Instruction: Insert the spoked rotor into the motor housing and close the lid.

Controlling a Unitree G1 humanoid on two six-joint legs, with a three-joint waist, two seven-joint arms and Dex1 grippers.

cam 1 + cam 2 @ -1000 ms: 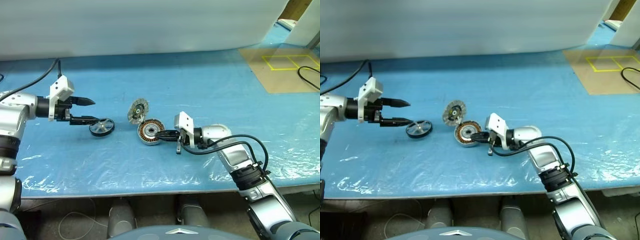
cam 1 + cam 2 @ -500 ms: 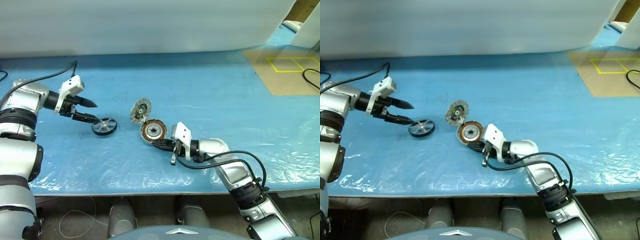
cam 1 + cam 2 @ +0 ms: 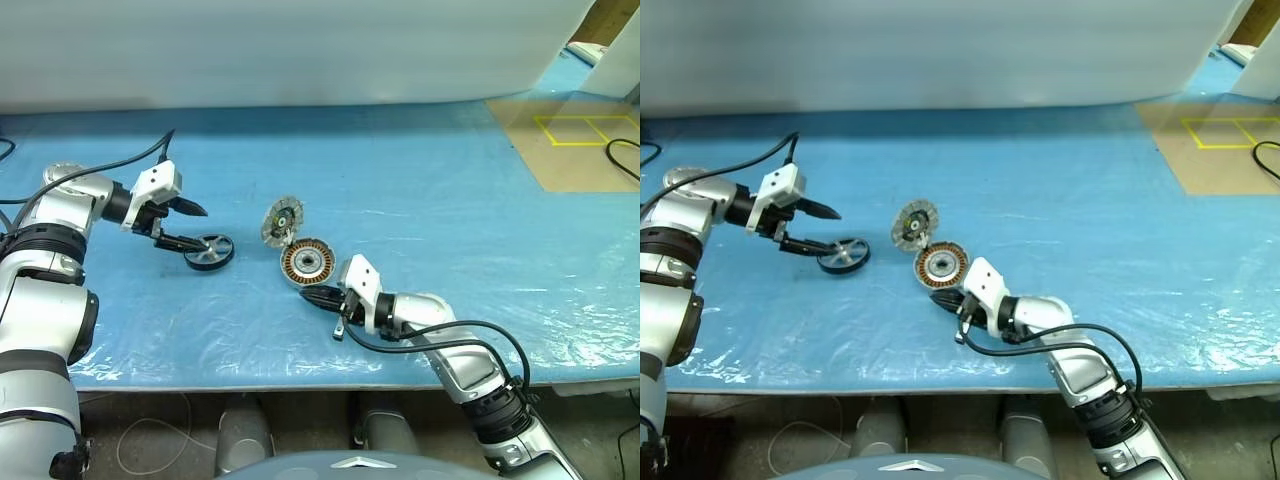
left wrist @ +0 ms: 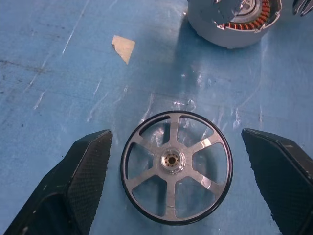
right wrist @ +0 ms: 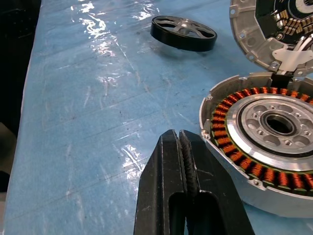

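Blue plastic sheeting [image 3: 420, 200] covers the table. The spoked rotor [image 4: 176, 180] lies flat between the wide-open fingers of the left gripper [image 3: 196, 227], touching neither. The right gripper [image 3: 943, 297], fingers pressed together and empty, rests just beside the motor housing [image 5: 266, 142], whose lid [image 3: 279, 221] stands tilted open at its far edge. To grasp well, the left fingers likely should centre on the dark rim and close evenly, keeping the wheel level.

Head stereo pair looked forward and down over the blue table [image 3: 420, 180]; left wrist view sat close above the spoked rotor [image 4: 176, 181], facing down; right wrist view looked low along the table at the motor housing [image 5: 266, 147]; both wrist views shared rotor and housing.
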